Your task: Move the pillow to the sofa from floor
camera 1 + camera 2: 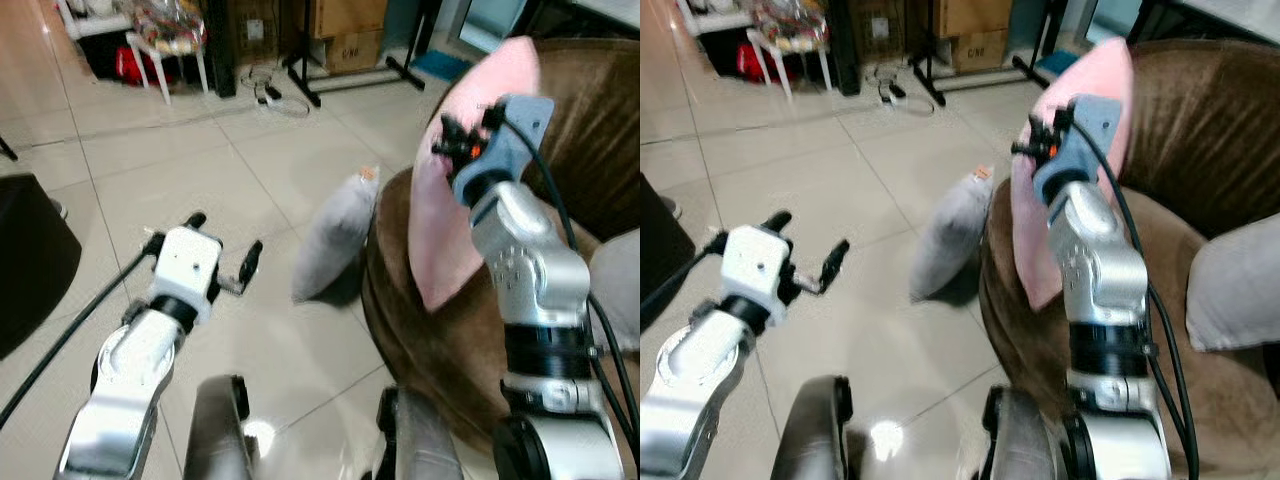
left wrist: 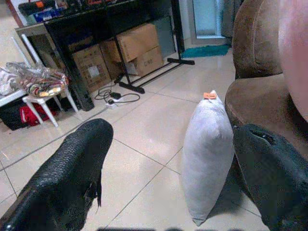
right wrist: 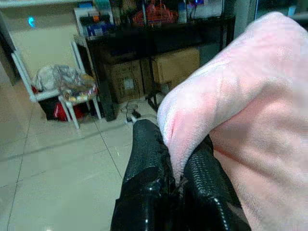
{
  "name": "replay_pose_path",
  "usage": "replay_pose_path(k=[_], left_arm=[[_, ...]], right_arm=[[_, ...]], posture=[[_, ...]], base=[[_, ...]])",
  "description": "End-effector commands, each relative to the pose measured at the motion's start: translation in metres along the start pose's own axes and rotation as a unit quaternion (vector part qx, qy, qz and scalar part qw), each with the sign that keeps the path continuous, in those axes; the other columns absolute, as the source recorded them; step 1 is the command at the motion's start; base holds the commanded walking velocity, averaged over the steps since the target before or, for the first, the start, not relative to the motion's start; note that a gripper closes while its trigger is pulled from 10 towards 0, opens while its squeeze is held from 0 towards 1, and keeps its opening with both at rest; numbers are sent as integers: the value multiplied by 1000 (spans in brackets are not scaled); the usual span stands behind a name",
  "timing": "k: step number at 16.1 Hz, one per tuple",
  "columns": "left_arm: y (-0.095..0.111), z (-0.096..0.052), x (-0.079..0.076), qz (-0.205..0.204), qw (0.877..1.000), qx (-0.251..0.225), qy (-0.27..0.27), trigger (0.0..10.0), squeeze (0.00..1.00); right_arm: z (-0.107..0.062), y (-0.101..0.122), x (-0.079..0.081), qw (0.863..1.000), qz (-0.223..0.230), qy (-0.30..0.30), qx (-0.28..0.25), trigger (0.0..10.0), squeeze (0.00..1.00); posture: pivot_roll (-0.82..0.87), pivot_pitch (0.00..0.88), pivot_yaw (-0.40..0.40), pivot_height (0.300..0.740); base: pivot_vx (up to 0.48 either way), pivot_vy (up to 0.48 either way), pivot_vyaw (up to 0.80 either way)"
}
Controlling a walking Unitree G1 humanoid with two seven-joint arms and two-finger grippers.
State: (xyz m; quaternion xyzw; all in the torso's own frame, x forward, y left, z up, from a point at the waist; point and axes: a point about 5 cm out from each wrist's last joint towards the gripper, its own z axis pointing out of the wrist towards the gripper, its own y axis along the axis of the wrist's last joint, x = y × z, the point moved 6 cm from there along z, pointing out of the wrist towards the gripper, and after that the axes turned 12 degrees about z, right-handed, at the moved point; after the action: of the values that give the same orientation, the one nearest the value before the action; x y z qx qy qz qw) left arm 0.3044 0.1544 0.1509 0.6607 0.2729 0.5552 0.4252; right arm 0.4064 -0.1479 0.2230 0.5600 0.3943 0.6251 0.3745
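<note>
The right pincer [image 3: 175, 185], pinched on the pink pillow's [image 1: 450, 190] edge above the sofa [image 1: 440, 350], may slip; left pincer [image 1: 222, 250] gapes empty.

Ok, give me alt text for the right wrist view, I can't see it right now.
The right gripper is shut on a fold of the pink pillow, which bulges beside the fingers. Behind are a tiled floor, cardboard boxes under a dark shelf, and a white stool.

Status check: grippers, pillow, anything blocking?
Right gripper shut on pink pillow, held over brown sofa. Left gripper open, high over floor. Grey pillow leans against sofa front.
</note>
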Motion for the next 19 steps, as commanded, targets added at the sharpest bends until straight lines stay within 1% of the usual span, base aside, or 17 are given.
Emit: replay_pose_path(k=[1, 4, 6, 8, 9, 11, 13, 16, 17, 18, 19], left_arm=[[1, -1, -2, 3, 1000, 1, 1, 10000, 0], [-2, -6, 2, 1, 1000, 6, 15, 10000, 0], [-5, -9, 8, 4, 999, 11, 29, 10000, 0], [-6, -11, 10, 7, 999, 14, 35, 10000, 0], [-2, -12, 14, 3, 999, 10, 46, 10000, 0], [0, -10, 13, 2, 999, 8, 46, 10000, 0], [0, -9, 9, 4, 999, 7, 42, 10000, 0], [-2, -10, 14, 7, 999, 11, 49, 10000, 0], [-2, -10, 14, 6, 999, 11, 50, 10000, 0], [-2, -10, 14, -1, 998, 11, 58, 10000, 0], [-2, -10, 13, -3, 998, 9, 56, 10000, 0]], right_arm=[[-3, 9, 3, 1000, 0, 5, -14, 10000, 0], [-9, 8, 1, 1000, -10, 8, -12, 10000, 0], [-20, 6, -3, 1000, -13, 8, -9, 10000, 0], [-28, 5, -5, 1000, -9, 8, -3, 10000, 0], [-42, 8, -1, 1000, -10, 15, 0, 10000, 0], [-43, 8, -1, 1000, -4, 8, -4, 10000, 0], [-42, 6, -1, 1000, 2, -2, -6, 10000, 0], [-44, 6, 10, 1000, 4, 8, -2, 10000, 0], [-43, 6, 17, 999, 22, 25, -6, 10000, 0], [-43, 4, 21, 999, 20, 33, -1, 10000, 0], [-43, 1, 21, 999, 19, 33, 4, 10000, 0]], posture=[[-5, 0, -70, 646], [-5, 0, -67, 676], [-7, 0, -68, 696], [-12, 0, -68, 711], [-23, 0, -66, 731], [-23, 0, -66, 740], [-19, 0, -58, 740], [-11, 0, -58, 740], [-11, 0, -60, 740], [-8, 0, -64, 740], [-8, 0, -64, 740]], base=[[0, 0, 0], [0, 0, 0], [0, 0, 0], [0, 0, 0], [0, 0, 0], [0, 0, 0], [0, 0, 0], [0, 0, 0], [0, 0, 0], [0, 0, 0], [0, 0, 0]])
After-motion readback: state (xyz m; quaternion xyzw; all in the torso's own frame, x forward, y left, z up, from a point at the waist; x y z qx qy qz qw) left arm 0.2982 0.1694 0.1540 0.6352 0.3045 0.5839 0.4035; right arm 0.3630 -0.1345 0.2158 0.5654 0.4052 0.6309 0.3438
